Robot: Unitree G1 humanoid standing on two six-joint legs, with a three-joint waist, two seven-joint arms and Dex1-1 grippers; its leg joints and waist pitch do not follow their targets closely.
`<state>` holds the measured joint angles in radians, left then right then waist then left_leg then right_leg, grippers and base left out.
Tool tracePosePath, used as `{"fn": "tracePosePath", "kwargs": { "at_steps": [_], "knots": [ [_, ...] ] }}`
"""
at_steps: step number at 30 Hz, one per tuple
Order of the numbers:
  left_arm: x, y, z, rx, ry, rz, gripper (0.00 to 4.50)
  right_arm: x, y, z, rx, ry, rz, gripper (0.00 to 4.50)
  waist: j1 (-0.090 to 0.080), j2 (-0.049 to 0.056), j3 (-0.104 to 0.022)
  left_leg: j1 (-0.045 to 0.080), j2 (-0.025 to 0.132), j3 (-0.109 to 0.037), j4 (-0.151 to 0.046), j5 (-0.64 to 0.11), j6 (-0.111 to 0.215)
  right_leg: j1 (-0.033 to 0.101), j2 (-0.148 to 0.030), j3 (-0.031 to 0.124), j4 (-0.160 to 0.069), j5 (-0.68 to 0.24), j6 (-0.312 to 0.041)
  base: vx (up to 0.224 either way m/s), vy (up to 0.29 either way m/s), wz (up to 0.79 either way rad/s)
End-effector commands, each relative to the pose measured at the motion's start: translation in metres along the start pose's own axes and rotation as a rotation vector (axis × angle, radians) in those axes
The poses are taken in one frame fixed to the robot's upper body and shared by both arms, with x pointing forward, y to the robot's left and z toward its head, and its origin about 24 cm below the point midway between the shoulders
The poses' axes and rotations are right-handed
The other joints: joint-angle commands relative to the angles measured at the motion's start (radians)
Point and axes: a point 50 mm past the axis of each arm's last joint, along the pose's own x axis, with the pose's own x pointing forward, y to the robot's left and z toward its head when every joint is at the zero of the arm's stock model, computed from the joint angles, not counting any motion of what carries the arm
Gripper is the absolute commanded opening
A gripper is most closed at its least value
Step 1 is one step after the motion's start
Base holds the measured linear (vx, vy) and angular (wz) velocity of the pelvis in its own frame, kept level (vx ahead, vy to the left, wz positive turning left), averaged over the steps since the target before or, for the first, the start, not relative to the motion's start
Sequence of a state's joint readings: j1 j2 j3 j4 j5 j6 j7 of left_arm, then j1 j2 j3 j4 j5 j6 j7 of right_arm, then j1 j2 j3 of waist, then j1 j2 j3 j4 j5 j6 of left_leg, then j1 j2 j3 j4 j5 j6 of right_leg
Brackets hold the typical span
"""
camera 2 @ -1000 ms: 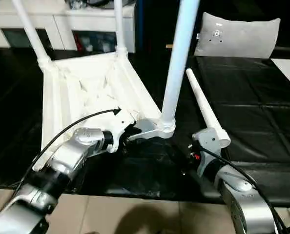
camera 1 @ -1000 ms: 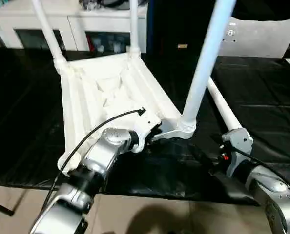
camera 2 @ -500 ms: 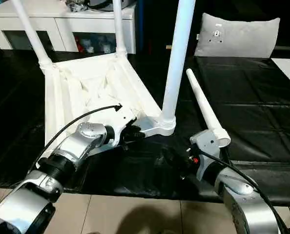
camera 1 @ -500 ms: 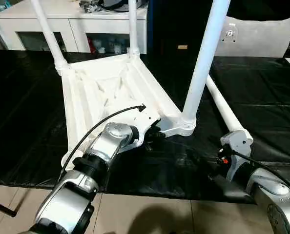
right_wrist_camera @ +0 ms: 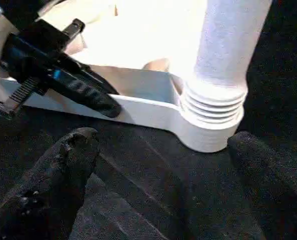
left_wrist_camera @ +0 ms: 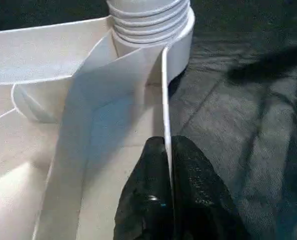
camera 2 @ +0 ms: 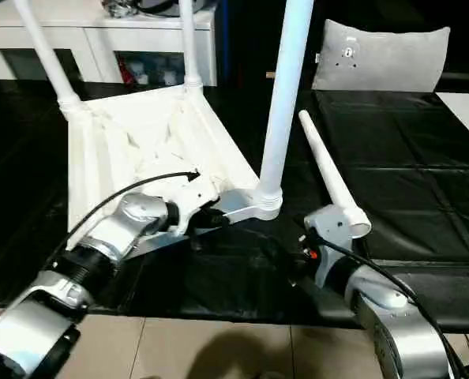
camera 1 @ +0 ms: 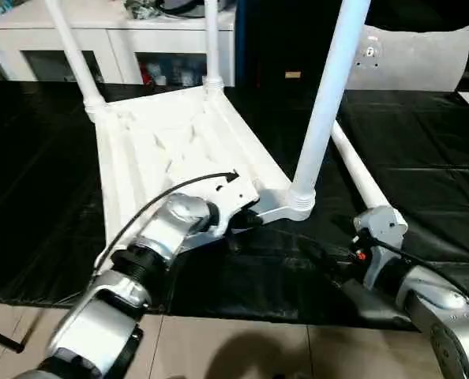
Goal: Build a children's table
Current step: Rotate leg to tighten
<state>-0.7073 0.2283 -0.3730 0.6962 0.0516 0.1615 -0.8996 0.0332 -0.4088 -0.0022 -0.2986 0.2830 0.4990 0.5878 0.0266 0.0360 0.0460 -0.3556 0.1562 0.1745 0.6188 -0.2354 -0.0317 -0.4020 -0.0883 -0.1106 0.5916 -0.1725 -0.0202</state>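
The table top (camera 1: 171,146) lies upside down on the black worktop (camera 1: 424,158) with three legs (camera 1: 325,103) standing in its corner sockets. The fourth leg (camera 2: 329,178) lies loose on the worktop, just to the right of the top. The left gripper (left_wrist_camera: 167,172) is clamped on the thin edge wall of the top — one finger on each side, near the socket of the nearest leg. The right gripper (right_wrist_camera: 158,165) is spread wide above the worktop — close before that same socket, holding nothing.

White table (camera 1: 179,142) and legs (camera 1: 329,103) sit on a black mat (camera 1: 424,166); black grippers (left_wrist_camera: 168,200), silver forearms (camera 1: 163,229), a grey cushion (camera 2: 380,55).
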Motion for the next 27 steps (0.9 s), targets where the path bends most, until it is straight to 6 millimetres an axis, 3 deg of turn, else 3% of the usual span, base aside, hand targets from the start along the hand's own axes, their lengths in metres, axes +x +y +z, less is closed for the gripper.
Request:
{"fn": "tracePosePath", "kwargs": {
  "at_steps": [1,3,4,8,9,10,11,12,13,15,17,19,21,27],
  "knots": [
    [-0.012,-0.004,-0.010,0.050,0.002,-0.071,0.04,0.001,-0.002,0.005,-0.020,-0.015,0.047,4.50,0.009,-0.016,-0.063,-0.010,0.072,-0.034,-0.075,-0.075,0.108,0.063,-0.084,0.064,-0.075,-0.225,-0.180,0.000,0.000,0.00],
    [-0.020,-0.011,-0.012,0.108,-0.039,-0.144,0.04,0.000,-0.003,0.006,-0.036,-0.020,0.087,4.50,0.010,-0.019,-0.061,-0.015,0.073,-0.033,-0.076,-0.064,0.117,0.065,-0.087,0.066,-0.070,-0.211,-0.189,0.000,0.000,0.00],
    [-0.024,-0.014,-0.013,0.128,-0.053,-0.177,0.04,0.000,-0.003,0.007,-0.046,-0.020,0.116,4.50,0.013,-0.017,-0.059,-0.007,0.076,-0.030,-0.077,-0.075,0.116,0.059,-0.085,0.066,-0.071,-0.221,-0.195,0.000,0.000,0.00],
    [-0.038,-0.024,-0.021,0.146,-0.045,-0.252,0.04,0.004,-0.004,0.009,-0.069,-0.015,0.276,4.50,0.021,-0.014,-0.056,-0.005,0.083,-0.030,-0.081,-0.102,0.097,0.058,-0.088,0.068,-0.066,-0.236,-0.210,0.000,0.000,0.00],
    [-0.039,-0.025,-0.022,0.149,-0.045,-0.263,0.04,0.004,-0.004,0.009,-0.076,-0.010,0.302,4.50,0.024,-0.021,-0.055,-0.005,0.082,-0.029,-0.082,-0.100,0.094,0.059,-0.088,0.069,-0.066,-0.240,-0.209,0.000,0.000,0.00],
    [-0.041,-0.026,-0.022,0.151,-0.045,-0.271,0.04,0.004,-0.004,0.009,-0.085,-0.006,0.325,4.50,0.028,-0.017,-0.055,-0.003,0.082,-0.028,-0.082,-0.104,0.091,0.057,-0.089,0.069,-0.066,-0.248,-0.209,0.000,0.000,0.00],
    [-0.044,-0.028,-0.023,0.153,-0.042,-0.287,0.04,0.004,-0.004,0.009,-0.106,0.005,0.377,4.50,0.033,-0.026,-0.055,-0.003,0.083,-0.028,-0.081,-0.097,0.090,0.059,-0.091,0.070,-0.064,-0.252,-0.205,0.000,0.000,0.00],
    [-0.046,-0.030,-0.024,0.162,-0.041,-0.302,0.04,0.005,-0.005,0.010,-0.116,0.008,0.414,4.50,0.034,-0.022,-0.056,-0.003,0.084,-0.029,-0.082,-0.096,0.087,0.059,-0.091,0.070,-0.062,-0.248,-0.208,0.000,0.000,0.00],
    [-0.051,-0.034,-0.026,0.181,-0.038,-0.335,0.01,0.007,-0.008,0.012,-0.126,0.014,0.471,4.33,0.035,-0.035,-0.056,-0.004,0.083,-0.028,-0.082,-0.086,0.093,0.059,-0.090,0.071,-0.059,-0.236,-0.210,0.000,0.000,0.00],
    [-0.054,-0.037,-0.028,0.193,-0.028,-0.367,0.01,0.009,-0.010,0.015,-0.131,0.017,0.527,4.33,0.036,-0.030,-0.056,-0.002,0.083,-0.027,-0.080,-0.084,0.093,0.057,-0.091,0.071,-0.058,-0.231,-0.218,0.000,0.000,0.00],
    [-0.056,-0.040,-0.029,0.202,-0.023,-0.389,0.01,0.011,-0.011,0.016,-0.131,0.019,0.565,4.33,0.038,-0.034,-0.056,-0.001,0.083,-0.026,-0.080,-0.070,0.095,0.058,-0.089,0.071,-0.055,-0.211,-0.225,0.000,0.000,0.00],
    [-0.058,-0.044,-0.028,0.210,-0.023,-0.411,0.00,0.014,-0.012,0.019,-0.126,0.021,0.611,3.95,0.039,-0.034,-0.057,-0.002,0.084,-0.027,-0.080,-0.061,0.097,0.059,-0.089,0.071,-0.051,-0.193,-0.236,0.000,0.000,0.00],
    [-0.058,-0.045,-0.028,0.216,-0.019,-0.414,0.00,0.017,-0.012,0.020,-0.117,0.019,0.637,3.95,0.043,-0.035,-0.059,0.001,0.085,-0.026,-0.078,-0.049,0.099,0.058,-0.089,0.072,-0.048,-0.175,-0.243,0.000,0.000,0.00],
    [-0.056,-0.043,-0.030,0.222,0.006,-0.368,0.00,0.022,-0.008,0.019,-0.099,0.042,0.746,3.37,0.060,-0.039,-0.058,0.004,0.085,-0.023,-0.078,-0.060,0.085,0.058,-0.088,0.072,-0.050,-0.193,-0.238,0.000,0.000,0.00]
  ]
}}
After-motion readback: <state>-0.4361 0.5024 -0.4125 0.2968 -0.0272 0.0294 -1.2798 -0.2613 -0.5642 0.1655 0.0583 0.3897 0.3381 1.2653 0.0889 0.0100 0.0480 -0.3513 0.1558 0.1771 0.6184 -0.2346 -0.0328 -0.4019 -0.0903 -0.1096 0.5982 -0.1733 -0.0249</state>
